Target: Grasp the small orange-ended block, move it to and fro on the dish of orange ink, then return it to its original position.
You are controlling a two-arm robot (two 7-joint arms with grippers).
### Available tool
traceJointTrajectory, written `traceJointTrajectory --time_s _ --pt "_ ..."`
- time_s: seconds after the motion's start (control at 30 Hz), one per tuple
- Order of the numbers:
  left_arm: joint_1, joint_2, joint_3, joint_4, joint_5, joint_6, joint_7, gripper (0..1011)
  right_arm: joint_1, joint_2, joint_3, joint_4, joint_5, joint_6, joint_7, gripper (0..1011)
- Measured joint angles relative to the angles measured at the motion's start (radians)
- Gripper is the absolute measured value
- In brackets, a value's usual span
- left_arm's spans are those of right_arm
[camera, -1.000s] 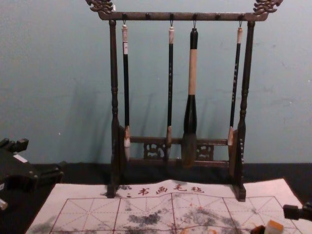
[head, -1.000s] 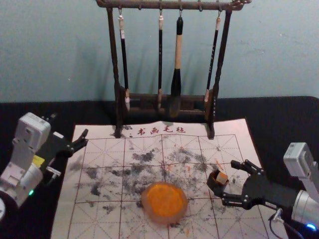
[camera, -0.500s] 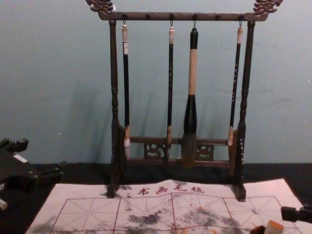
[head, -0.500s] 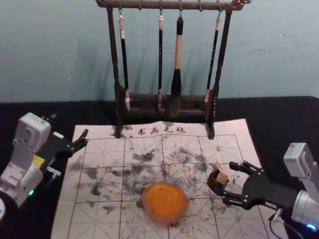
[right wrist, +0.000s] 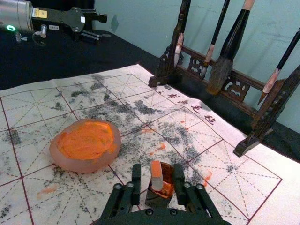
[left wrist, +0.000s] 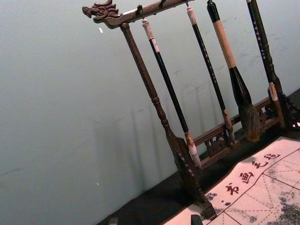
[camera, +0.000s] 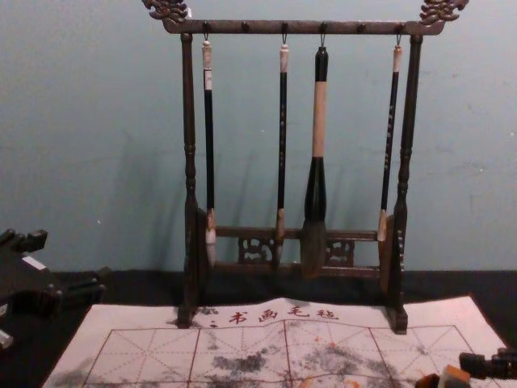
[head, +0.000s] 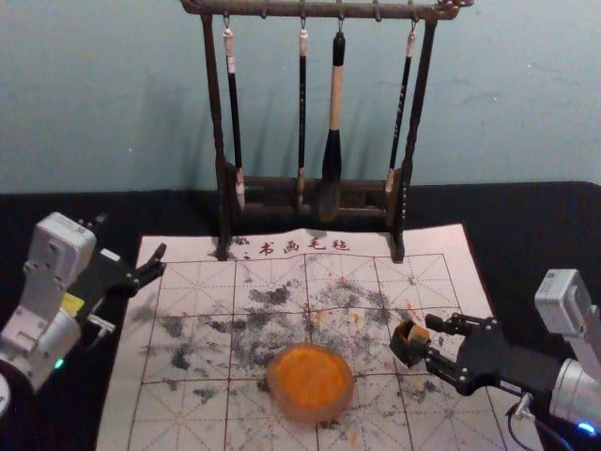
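Observation:
In the head view the small orange-ended block [head: 422,333] leans in a dark hollow holder [head: 406,344] on the mat's right side. My right gripper [head: 431,339] reaches in from the right at the holder. The right wrist view shows the block's orange top [right wrist: 156,169] and the holder [right wrist: 167,188] between the spread fingers of my right gripper [right wrist: 157,171], with a gap beside the block. A round dish of orange ink [head: 311,380] sits left of the holder. My left gripper [head: 129,238] is parked open at the far left; its tips edge into the left wrist view [left wrist: 154,220].
A wooden rack [head: 225,178] with several hanging brushes stands at the mat's back edge, against the wall. The gridded, ink-stained mat [head: 188,287] lies under the dish and holder. Black cloth [head: 545,221] covers the table around it.
My right gripper's fingers have drawn closer together around the block and holder, its far finger swinging inward. The left arm, dish and holder have stayed put.

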Motion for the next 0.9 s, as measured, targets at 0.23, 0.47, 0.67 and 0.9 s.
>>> traceJointTrajectory --time_s 0.23,0.47,0.67,0.9 --pt "0.0 0.0 0.0 0.0 0.0 0.0 0.0 1001 0.0 0.0 0.0 0.0 0.0 0.0 0.0 188" --pt "0.0 0.0 0.0 0.0 0.0 0.0 0.0 1001 0.0 0.0 0.0 0.0 0.0 0.0 0.0 80" --pt "0.0 0.0 0.0 0.0 0.0 0.0 0.0 1001 0.0 0.0 0.0 0.0 0.0 0.0 0.0 80" --pt "0.0 0.0 0.0 0.0 0.0 0.0 0.0 1001 0.0 0.0 0.0 0.0 0.0 0.0 0.0 80"
